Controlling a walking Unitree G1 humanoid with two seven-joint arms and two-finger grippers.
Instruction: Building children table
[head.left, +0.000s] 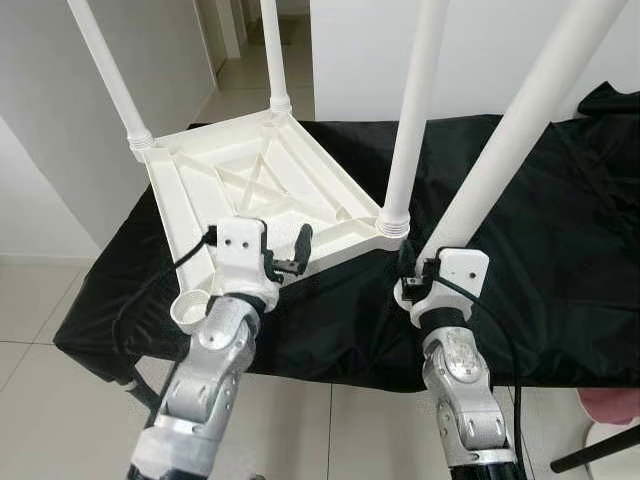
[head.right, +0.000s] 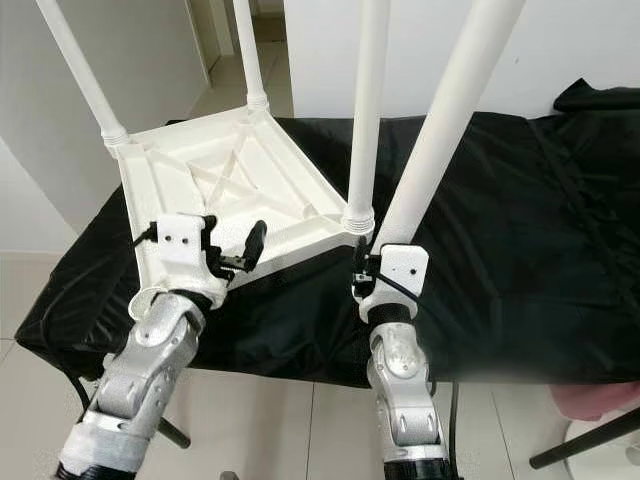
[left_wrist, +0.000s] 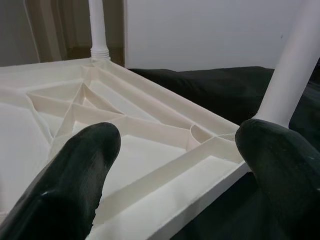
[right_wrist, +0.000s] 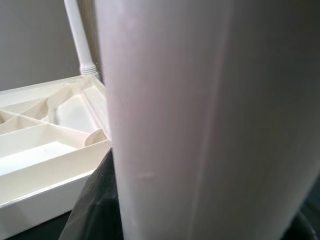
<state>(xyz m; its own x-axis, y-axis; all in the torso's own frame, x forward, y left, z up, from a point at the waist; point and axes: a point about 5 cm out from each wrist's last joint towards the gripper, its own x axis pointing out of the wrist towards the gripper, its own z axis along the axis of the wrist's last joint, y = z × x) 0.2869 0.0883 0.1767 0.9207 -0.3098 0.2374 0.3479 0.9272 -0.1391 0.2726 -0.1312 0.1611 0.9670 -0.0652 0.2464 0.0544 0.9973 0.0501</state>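
A white plastic tabletop (head.left: 250, 180) lies upside down on a black-covered table (head.left: 560, 260). Three white legs stand in its corners: far left (head.left: 110, 70), far back (head.left: 275, 50) and near right (head.left: 415, 110). The near-left corner socket (head.left: 190, 310) has no leg in it. My left gripper (head.left: 285, 262) is open at the tabletop's near edge, its fingertips (left_wrist: 85, 155) spread over the ribbed underside (left_wrist: 150, 145). My right gripper (head.left: 415, 265) is shut on the lower end of a fourth leg (head.left: 520, 120), which leans up to the right beside the near-right corner. That held leg (right_wrist: 200, 120) is very close in the right wrist view.
The black cloth hangs over the table's front edge (head.left: 330, 360). Tiled floor lies below, with a black stand leg (head.left: 600, 450) and a pink object (head.left: 610, 405) at the lower right. White walls and a passage (head.left: 240, 60) are behind.
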